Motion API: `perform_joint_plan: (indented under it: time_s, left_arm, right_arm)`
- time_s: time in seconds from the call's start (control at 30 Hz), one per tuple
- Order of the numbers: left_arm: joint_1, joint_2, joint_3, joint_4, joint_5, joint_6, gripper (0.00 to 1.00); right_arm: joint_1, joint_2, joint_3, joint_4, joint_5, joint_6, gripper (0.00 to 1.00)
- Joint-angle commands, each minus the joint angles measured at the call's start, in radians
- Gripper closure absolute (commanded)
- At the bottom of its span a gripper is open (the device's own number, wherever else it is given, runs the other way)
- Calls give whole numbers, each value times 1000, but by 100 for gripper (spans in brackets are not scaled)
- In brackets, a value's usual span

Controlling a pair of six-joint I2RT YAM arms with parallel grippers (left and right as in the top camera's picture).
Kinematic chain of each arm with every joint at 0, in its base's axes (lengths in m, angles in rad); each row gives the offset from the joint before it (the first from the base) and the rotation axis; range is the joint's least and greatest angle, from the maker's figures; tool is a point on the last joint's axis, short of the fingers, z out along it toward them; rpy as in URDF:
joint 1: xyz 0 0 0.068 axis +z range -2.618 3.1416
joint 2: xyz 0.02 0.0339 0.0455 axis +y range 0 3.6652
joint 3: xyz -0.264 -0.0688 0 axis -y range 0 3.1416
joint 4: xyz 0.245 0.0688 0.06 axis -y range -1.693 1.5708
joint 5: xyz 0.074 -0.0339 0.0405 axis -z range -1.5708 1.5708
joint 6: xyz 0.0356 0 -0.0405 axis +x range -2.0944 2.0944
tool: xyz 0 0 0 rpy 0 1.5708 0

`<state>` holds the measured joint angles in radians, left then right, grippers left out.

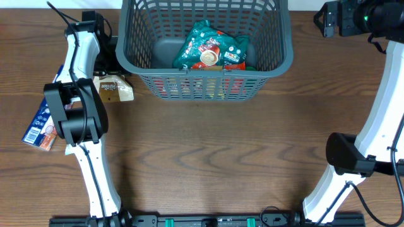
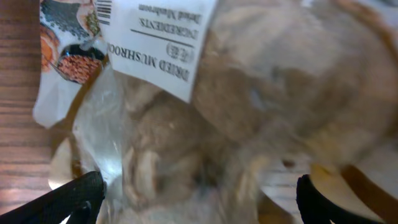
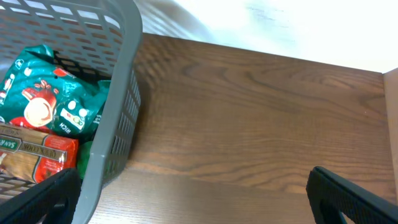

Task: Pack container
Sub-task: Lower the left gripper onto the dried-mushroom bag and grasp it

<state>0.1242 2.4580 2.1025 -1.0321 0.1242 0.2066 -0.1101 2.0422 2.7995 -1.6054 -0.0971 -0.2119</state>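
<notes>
We find the container (image 1: 203, 70) at the far middle of the table (image 1: 208, 157). In it lies a snack packet (image 1: 211, 45), with a boxed packet (image 3: 37, 155) between it and the near wall. Just left of the container, a dried mushroom bag (image 1: 117, 89) lies on the table. Another packet (image 1: 39, 123) lies farther left and nearer us.

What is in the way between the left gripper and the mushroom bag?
Nothing visible. The open left gripper hangs right over the mushroom bag, which fills the view between its fingers. To get into the basket, the bag must go up over its wall.
</notes>
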Motion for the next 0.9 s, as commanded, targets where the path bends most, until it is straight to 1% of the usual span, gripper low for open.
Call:
perform_joint_plan:
  time_s: [0.0,0.2,0.23,0.27,0.33,0.47,0.53,0.6,0.63,0.77,0.83,0.87]
  left_arm:
    - [6,23,-11,7,-20,-9,1]
    - [6,23,-13,19,-20,-9,1]
    - [6,23,-13,18,-20,-9,0]
    - [6,23,-13,17,-20,-9,3]
    - [6,23,-13,17,-20,-9,12]
    - [6,23,-13,16,-20,-9,41]
    - [6,23,-13,13,-20,-9,44]
    - [6,23,-13,7,-20,-9,56]
    - [6,23,-13,2,-20,-9,59]
    - [6,22,-12,-11,-20,-9,86]
    - [6,22,-12,-21,-20,-9,94]
    - [6,21,-12,-27,-20,-9,94]
  right_arm:
    - [-3,5,-2,-3,-3,-14,1]
    - [-3,5,-2,-3,-3,-29,1]
    - [-3,5,-2,-3,-3,-29,1]
    - [-3,5,-2,-3,-3,-29,1]
    - [-3,5,-2,-3,-3,-29,1]
    - [-3,5,-2,-3,-3,-29,1]
    - [-3,5,-2,-3,-3,-29,1]
    - [-3,5,-2,-3,-3,-29,1]
    - [-3,5,-2,-3,-3,-29,1]
    - [-3,5,-2,-3,-3,-29,1]
    - [-3,5,-2,-3,-3,-29,1]
    - [-3,5,-2,-3,-3,-29,1]
